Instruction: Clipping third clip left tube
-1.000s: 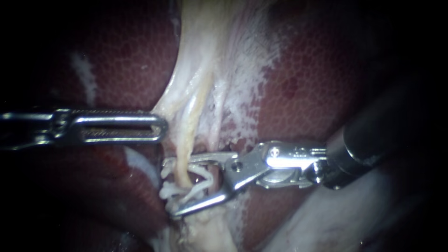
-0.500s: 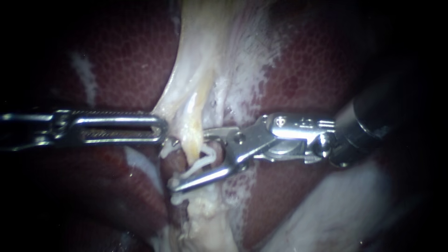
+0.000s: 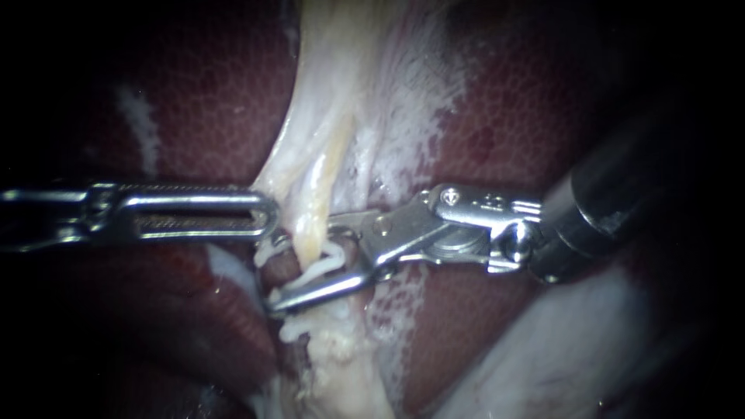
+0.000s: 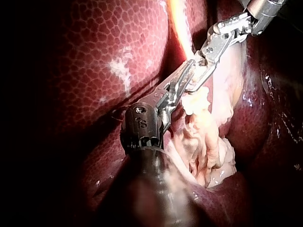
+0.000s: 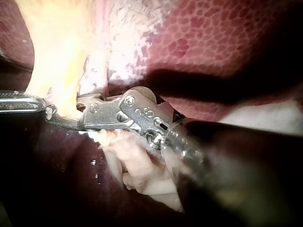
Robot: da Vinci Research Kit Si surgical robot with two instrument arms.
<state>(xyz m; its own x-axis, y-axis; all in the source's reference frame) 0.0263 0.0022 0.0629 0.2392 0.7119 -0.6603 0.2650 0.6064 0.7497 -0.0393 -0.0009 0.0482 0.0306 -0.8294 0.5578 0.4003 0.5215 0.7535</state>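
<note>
The right instrument's (image 3: 304,264) jaws, partly closed, press a white clip (image 3: 334,260) from both sides around the left tube (image 3: 309,233). The tube looks soft, slippery and easily torn, so it is best taken squarely across. Just beyond the tube lies the left instrument (image 3: 194,211). Compared with a second ago, the right jaws have narrowed and climbed the tube.

Polished bright steel on the left instrument (image 3: 270,213), slotted, with fine ridged teeth along the slot's inner edge. Same glossy metal on the right instrument (image 3: 303,264), pinned at the joints; its shaft (image 3: 605,209) is dark and smooth with a dull sheen. The clip (image 3: 334,256) is white, plastic-looking and smooth. The liver (image 3: 194,101) is dark red, wet and glossy, finely mottled. The tube (image 3: 314,221) is pale yellow and slick. Around it lies white filmy tissue (image 3: 403,101), fibrous and ragged.
</note>
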